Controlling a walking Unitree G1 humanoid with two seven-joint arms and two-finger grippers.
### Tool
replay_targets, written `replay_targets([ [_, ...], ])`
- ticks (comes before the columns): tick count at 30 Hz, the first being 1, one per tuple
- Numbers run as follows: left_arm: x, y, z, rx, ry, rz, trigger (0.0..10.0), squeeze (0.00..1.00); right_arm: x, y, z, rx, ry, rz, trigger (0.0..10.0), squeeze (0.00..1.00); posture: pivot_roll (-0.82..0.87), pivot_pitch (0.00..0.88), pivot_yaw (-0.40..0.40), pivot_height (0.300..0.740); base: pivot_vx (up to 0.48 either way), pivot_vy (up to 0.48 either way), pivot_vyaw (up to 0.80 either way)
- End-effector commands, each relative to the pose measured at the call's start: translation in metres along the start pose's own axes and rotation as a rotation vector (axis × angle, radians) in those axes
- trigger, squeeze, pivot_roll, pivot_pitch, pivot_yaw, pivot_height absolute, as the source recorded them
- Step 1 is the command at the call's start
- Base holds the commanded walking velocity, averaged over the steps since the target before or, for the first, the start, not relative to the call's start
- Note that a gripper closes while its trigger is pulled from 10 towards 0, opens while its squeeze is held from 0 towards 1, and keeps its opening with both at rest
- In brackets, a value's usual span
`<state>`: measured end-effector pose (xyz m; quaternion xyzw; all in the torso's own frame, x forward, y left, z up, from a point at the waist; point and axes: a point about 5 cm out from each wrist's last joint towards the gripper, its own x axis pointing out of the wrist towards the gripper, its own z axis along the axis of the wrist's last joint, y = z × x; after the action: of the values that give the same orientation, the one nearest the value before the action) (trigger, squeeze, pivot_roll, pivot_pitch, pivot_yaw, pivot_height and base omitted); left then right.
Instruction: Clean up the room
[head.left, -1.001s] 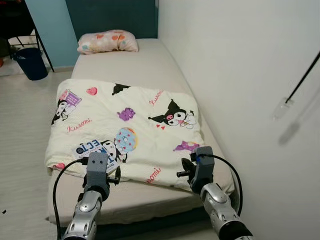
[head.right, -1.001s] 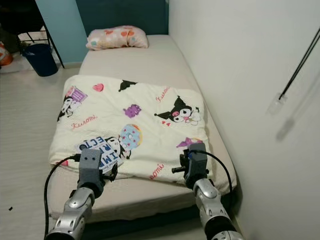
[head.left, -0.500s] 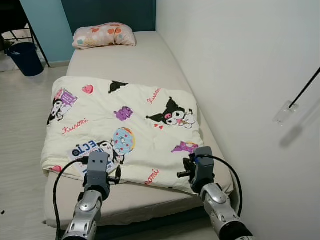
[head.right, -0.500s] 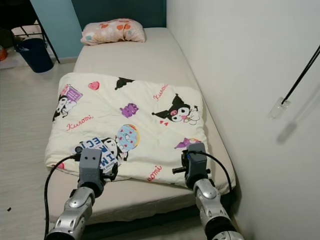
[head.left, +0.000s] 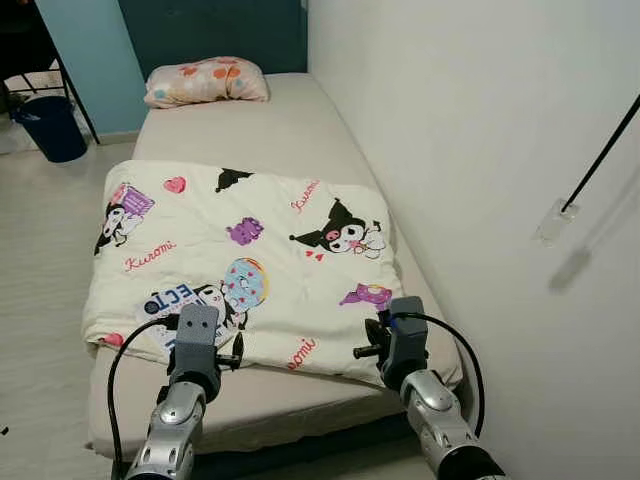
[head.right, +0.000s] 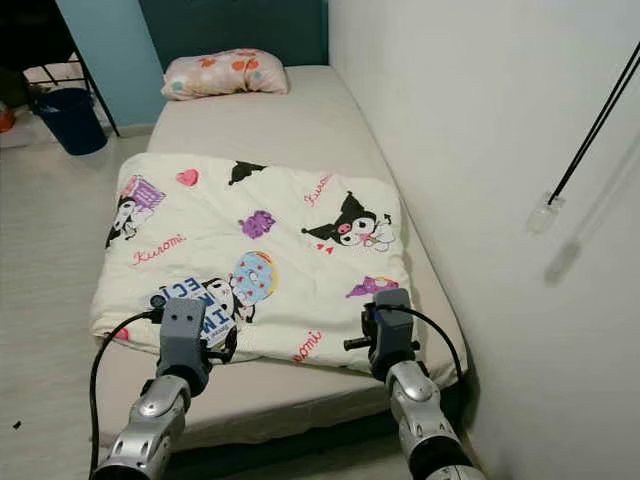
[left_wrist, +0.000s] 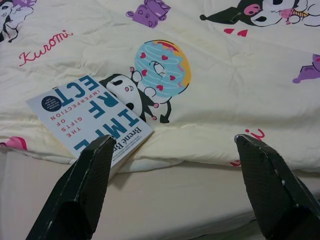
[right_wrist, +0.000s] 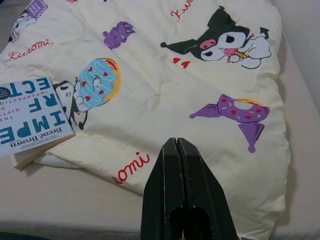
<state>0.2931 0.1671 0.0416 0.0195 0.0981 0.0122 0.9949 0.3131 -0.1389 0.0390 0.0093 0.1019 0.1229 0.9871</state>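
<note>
A book (left_wrist: 87, 120) is seen lying on the blanket (head.left: 250, 250) at the bed's (head.left: 290, 120) foot. The left gripper (left_wrist: 175, 185) is held wide open before it — likely lined up for a grasp — while the right gripper (right_wrist: 182, 192) is kept fully closed, empty.

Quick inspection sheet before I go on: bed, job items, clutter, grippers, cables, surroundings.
Surface: bed, beige sheet, against the wall on the robot's right.
Job's things: book lying on the blanket's near edge, face up; pillow at the far end.
Clutter: small black scrap on the floor, left of the bed.
Grippers: left gripper open, jaws wide, poised before the book; right gripper shut, empty, over the blanket's near edge.
Cables: black cable looping off each wrist.
Surroundings: blue bin on the floor, far left; black cord down the wall.
</note>
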Motion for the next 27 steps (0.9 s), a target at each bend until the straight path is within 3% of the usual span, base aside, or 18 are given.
replay_targets([
  [1, -0.0035, 0.0015, -0.0068, 0.017, 0.022, 0.003, 10.0, 0.0, -0.0032, 0.001, -0.0073, 0.015, 0.02, -0.003, 10.0, 0.0, -0.04, 0.108, 0.016, 0.735, 0.0, 0.0, 0.0],
  [13, -0.0031, 0.0027, -0.0067, 0.023, 0.025, 0.004, 10.0, 0.0, -0.0032, 0.0025, -0.0084, 0.02, 0.027, 0.008, 10.0, 0.0, -0.04, 0.103, 0.017, 0.735, 0.0, 0.0, 0.0],
  [27, -0.0038, 0.003, -0.0078, 0.022, 0.03, 0.009, 10.0, 0.0, -0.0037, 0.003, -0.0084, 0.023, 0.023, 0.015, 10.0, 0.0, -0.04, 0.115, 0.014, 0.685, 0.0, 0.0, 0.0],
])
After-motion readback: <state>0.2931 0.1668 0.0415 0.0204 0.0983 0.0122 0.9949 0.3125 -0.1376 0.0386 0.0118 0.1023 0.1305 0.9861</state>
